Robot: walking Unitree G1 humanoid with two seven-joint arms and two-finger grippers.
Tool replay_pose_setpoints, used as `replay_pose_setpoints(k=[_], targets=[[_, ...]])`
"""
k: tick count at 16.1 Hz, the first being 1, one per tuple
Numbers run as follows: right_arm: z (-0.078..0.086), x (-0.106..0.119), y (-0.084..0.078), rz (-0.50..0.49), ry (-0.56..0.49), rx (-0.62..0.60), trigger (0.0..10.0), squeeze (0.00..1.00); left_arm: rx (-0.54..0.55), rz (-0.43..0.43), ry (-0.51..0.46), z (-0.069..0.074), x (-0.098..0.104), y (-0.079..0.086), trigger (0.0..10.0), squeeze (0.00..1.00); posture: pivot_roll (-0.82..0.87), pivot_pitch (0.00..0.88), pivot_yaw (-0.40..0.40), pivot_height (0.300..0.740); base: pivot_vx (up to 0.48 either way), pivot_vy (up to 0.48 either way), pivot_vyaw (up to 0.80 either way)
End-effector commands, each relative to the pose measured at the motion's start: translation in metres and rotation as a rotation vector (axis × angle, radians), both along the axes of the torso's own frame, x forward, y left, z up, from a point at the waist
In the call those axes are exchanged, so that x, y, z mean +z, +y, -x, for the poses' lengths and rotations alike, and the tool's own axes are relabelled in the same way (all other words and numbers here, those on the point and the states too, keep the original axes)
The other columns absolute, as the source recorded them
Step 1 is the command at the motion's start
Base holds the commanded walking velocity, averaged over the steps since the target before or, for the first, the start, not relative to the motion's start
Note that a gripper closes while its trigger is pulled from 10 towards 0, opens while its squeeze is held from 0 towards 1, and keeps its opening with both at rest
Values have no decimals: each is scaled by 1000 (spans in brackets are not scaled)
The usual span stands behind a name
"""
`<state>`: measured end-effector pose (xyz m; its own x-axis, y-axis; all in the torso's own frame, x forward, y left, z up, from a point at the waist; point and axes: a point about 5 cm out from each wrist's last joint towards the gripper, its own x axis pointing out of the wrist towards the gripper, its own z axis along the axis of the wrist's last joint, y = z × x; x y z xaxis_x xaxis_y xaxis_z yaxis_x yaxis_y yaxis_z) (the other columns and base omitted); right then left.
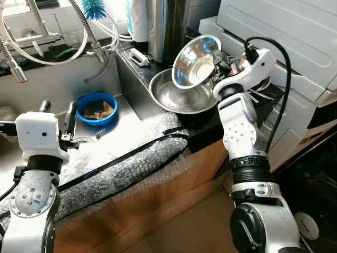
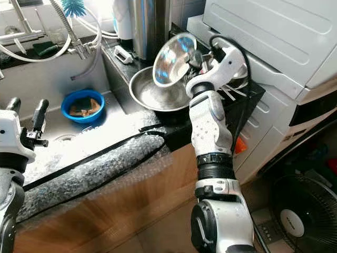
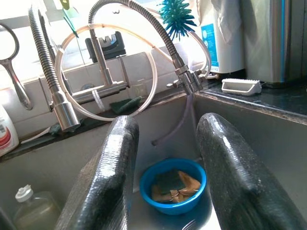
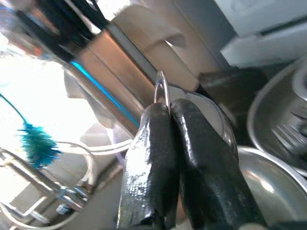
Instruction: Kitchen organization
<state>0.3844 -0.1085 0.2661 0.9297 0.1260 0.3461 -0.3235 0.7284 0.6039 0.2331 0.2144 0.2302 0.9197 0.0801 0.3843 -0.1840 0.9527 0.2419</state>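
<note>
The right tool is clamped on the rim of a small steel bowl, its two black fingers pressed together with the thin metal edge between them. The bowl is held tilted on its side, with its shiny inside facing the camera, above a larger steel basin that rests on the dark bench to the right of the sink. Behind the basin stands a tall stainless steel cylinder, and just beside it lies a small white brush. A white appliance sits to the right of the bench. The left tool hangs over the sink with its fingers apart, holding nothing. Below it, on the sink floor, is a blue bowl holding a green scouring pad and some orange scraps. A spring-neck tap arches over the sink, with a teal bristle brush behind it. Bubble wrap covers the front edge of the bench, above a wooden cabinet front.
</note>
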Motion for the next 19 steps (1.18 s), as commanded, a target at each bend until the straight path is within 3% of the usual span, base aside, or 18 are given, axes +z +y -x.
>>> replay_pose_setpoints(k=[1, 5, 8, 12, 15, 17, 19], targets=[[5, 6, 1, -14, -50, 12, 10000, 0, 9, -14, -1, 0, 0, -1, 10000, 0, 90, 99, -23, 740, 0, 0, 0], [14, 7, 2, -122, -130, 94, 10000, 0, 16, 8, -15, -2, 3, 0, 10000, 0, 95, 91, -25, 740, 0, 0, 0], [34, 9, 3, -259, -272, 267, 10000, 0, 26, 77, -35, -4, 9, 6, 10000, 0, 97, 86, -27, 740, 0, 0, 0], [48, 5, 3, -299, -342, 378, 10000, 0, -17, 172, -54, -11, 18, 5, 10000, 0, 96, 95, -25, 740, 0, 0, 0], [61, -4, 3, -338, -389, 490, 10000, 0, -102, 330, -58, -17, 21, 2, 10000, 0, 100, 101, -26, 740, 0, 0, 0], [72, -13, 5, -318, -400, 571, 10000, 0, -168, 370, -58, -20, 28, 2, 10000, 0, 99, 107, -25, 740, 0, 0, 0], [80, -17, 5, -315, -412, 615, 10000, 0, -267, 348, -61, -21, 38, -6, 10000, 0, 100, 111, -25, 740, 0, 0, 0]])
